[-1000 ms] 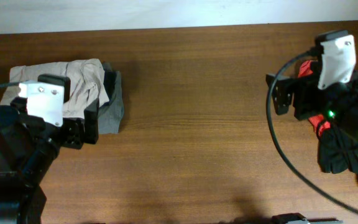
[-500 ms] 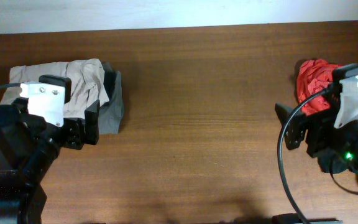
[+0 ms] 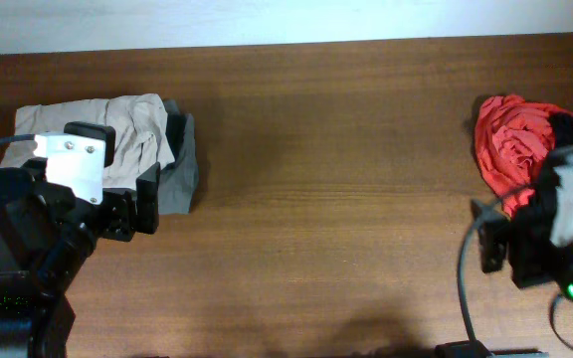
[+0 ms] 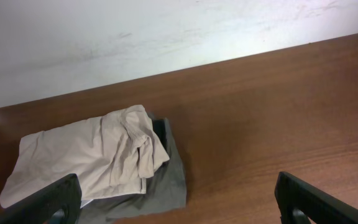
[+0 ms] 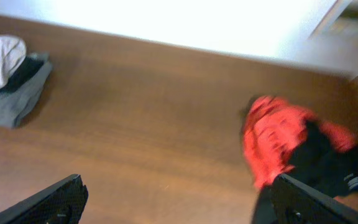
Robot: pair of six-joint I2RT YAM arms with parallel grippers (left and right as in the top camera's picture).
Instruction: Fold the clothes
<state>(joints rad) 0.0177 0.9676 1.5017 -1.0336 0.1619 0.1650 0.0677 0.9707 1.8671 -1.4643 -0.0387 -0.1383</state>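
Note:
Folded beige khaki shorts (image 3: 117, 127) lie on a folded grey garment (image 3: 180, 174) at the table's left; both show in the left wrist view, the shorts (image 4: 86, 155) over the grey garment (image 4: 160, 186). A crumpled red garment (image 3: 510, 139) lies at the right edge with a black garment (image 3: 570, 127) beside it; in the right wrist view the red garment (image 5: 272, 140) and the black garment (image 5: 325, 162) are blurred. My left gripper (image 4: 179, 208) is open and empty, near the stack's front. My right gripper (image 5: 176, 202) is open and empty, just in front of the red pile.
The brown wooden table (image 3: 336, 179) spans the view, with a white wall (image 4: 166, 31) behind its far edge. The left arm's body (image 3: 48, 219) covers the front left corner and the right arm's body (image 3: 555, 249) the front right.
My right arm has pulled back toward the front right corner, uncovering the red and black garments. The left arm and the folded stack have stayed put.

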